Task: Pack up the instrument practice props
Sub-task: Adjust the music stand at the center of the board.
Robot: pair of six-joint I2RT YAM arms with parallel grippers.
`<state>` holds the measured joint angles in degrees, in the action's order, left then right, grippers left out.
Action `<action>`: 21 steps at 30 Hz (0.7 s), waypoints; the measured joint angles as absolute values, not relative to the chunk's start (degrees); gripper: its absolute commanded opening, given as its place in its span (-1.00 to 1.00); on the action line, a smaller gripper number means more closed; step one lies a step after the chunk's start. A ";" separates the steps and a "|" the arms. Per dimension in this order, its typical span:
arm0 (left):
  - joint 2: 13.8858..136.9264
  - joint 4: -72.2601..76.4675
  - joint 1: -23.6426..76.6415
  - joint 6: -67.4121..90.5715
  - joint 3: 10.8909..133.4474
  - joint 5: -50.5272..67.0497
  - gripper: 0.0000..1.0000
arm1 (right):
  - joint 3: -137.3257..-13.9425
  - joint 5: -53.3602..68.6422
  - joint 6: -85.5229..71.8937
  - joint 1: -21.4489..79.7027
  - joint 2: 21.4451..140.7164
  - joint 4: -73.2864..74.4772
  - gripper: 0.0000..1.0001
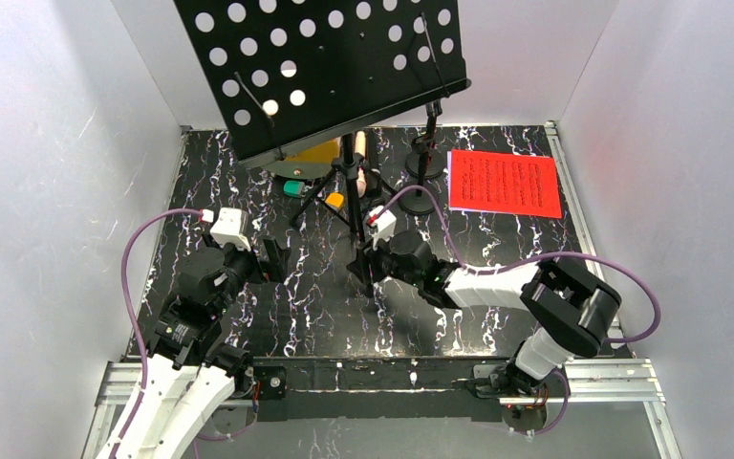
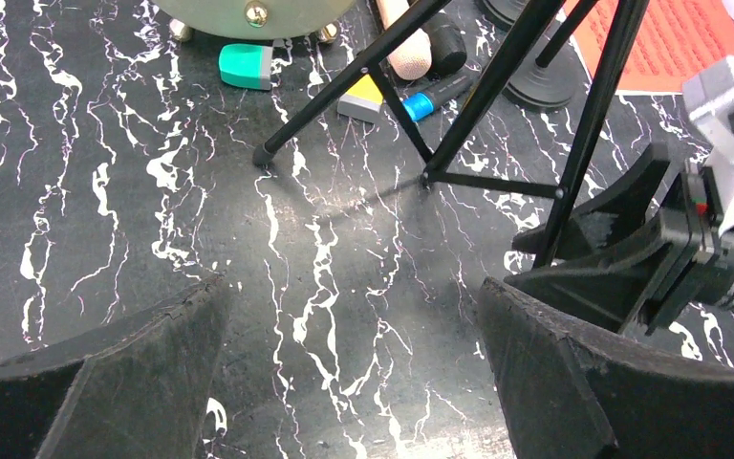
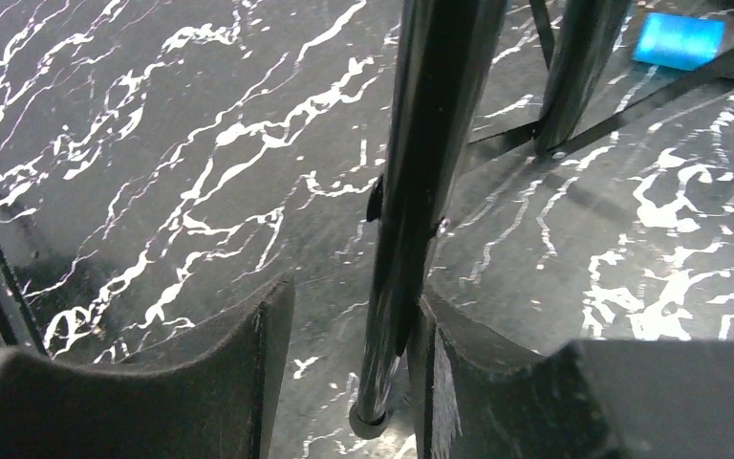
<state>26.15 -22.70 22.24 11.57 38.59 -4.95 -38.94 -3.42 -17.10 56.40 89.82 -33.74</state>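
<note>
The black perforated music rack [image 1: 325, 67] stands on tripod legs [image 1: 349, 196] at the back middle. My right gripper [image 1: 364, 273] is low at the front tripod leg [image 3: 420, 172]. That leg runs between its fingers, touching the right finger [image 3: 478, 382], with a gap to the left one, so the gripper is open. My left gripper [image 1: 272, 260] hangs wide open over bare table, its jaws [image 2: 354, 382] empty. A red sheet-music page [image 1: 505, 184] lies back right. Two black mic holders [image 1: 425, 163] stand beside it. A cream microphone [image 2: 406, 48] lies under the rack.
A round yellow object with brass feet [image 2: 248, 14] sits behind the tripod. A green block [image 2: 246, 65] lies left of the legs; a yellow-grey block [image 2: 360, 98] and a blue-tipped marker [image 2: 435, 96] lie between the legs. White walls [image 1: 57, 191] enclose the black marbled table [image 1: 325, 316].
</note>
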 measured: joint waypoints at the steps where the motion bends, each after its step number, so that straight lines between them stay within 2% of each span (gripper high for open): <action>1: 26.15 -22.65 22.24 11.60 38.59 -4.86 0.97 | -38.96 -4.01 -17.08 57.47 90.04 -34.00 0.04; 7: 26.35 -20.47 22.20 12.73 38.39 -2.81 0.97 | -39.35 -7.53 -17.72 63.31 90.80 -34.65 0.08; 10: 27.62 -18.33 22.09 13.54 38.39 -0.56 0.96 | -40.03 -9.08 -18.87 65.39 91.26 -34.46 0.20; 16: 32.93 -12.19 21.87 15.11 38.41 4.19 0.95 | -40.49 -9.04 -20.86 66.76 90.94 -33.69 0.58; 21: 37.52 -6.26 21.87 16.14 39.05 7.33 0.93 | -40.51 -5.65 -19.42 65.45 86.63 -29.91 0.65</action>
<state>37.52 -6.26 21.87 16.14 39.05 7.33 -40.51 -5.65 -19.42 65.45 86.63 -29.91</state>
